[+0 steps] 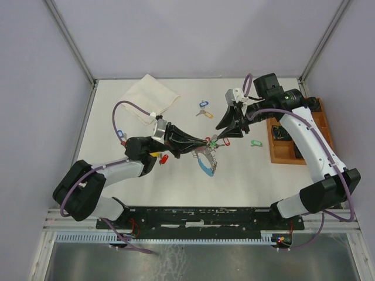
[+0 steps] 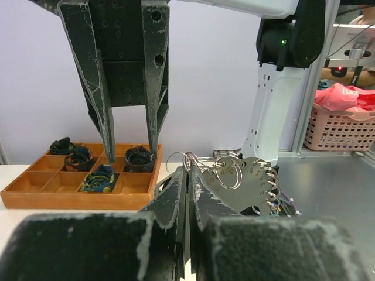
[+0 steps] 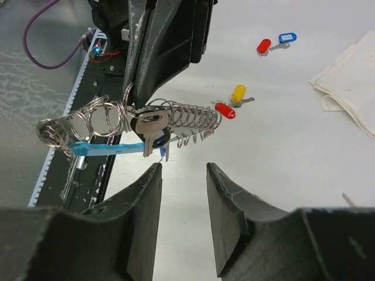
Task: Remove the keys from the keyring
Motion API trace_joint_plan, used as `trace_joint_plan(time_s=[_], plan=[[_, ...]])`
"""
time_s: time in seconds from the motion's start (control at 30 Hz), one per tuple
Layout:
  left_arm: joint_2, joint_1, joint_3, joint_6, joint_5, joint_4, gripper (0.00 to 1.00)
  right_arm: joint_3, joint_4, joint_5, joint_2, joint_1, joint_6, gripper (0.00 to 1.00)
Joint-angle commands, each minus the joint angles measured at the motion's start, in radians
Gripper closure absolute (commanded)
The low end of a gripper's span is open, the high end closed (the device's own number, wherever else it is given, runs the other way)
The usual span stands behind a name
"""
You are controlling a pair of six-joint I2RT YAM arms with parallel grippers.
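My left gripper (image 1: 206,142) (image 2: 188,171) is shut on the keyring (image 3: 176,116) and holds it high above the table's middle. The keyring is a row of silver wire rings (image 2: 225,170) with a light-blue band (image 1: 206,168) (image 3: 105,149) hanging below. A silver key (image 3: 149,132) with a dark head dangles from the rings. My right gripper (image 1: 224,132) (image 3: 183,171) is open with nothing between its fingers; its tips sit close beside that hanging key. Loose tagged keys lie on the table: red (image 3: 224,110), yellow (image 3: 238,92), blue (image 1: 203,103) and green (image 1: 254,143).
A wooden compartment tray (image 1: 280,149) (image 2: 58,198) with dark rolled items stands at the right. A folded cream cloth (image 1: 149,96) lies at the back left. More tagged keys, red (image 3: 263,45) and blue (image 3: 286,38), lie near the left arm.
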Motion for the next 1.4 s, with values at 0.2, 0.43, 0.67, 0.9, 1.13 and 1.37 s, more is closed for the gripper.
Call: trace_joint_plan(time_s=[0.2, 0.43, 0.67, 0.9, 1.13, 1.37], plan=[[0.055, 0.005, 0.133, -0.118, 0.112, 0.205, 0.97, 0.011, -0.177, -0.063, -0.044, 0.063, -0.385, 0.56], [0.085, 0.005, 0.180, -0.157, 0.134, 0.206, 0.97, 0.013, -0.165, -0.021, -0.051, 0.101, -0.393, 0.58], [0.092, 0.006, 0.189, -0.172, 0.138, 0.207, 0.97, 0.038, -0.231, 0.006, -0.068, 0.118, -0.454, 0.69], [0.099, 0.006, 0.174, -0.169, 0.127, 0.206, 0.97, 0.050, -0.237, 0.021, -0.085, 0.119, -0.439, 0.70], [0.099, 0.005, 0.172, -0.169, 0.125, 0.201, 0.97, 0.040, -0.206, 0.012, -0.087, 0.118, -0.399, 0.68], [0.097, 0.005, 0.172, -0.178, 0.125, 0.199, 0.97, 0.032, -0.200, 0.007, -0.089, 0.120, -0.393, 0.61]])
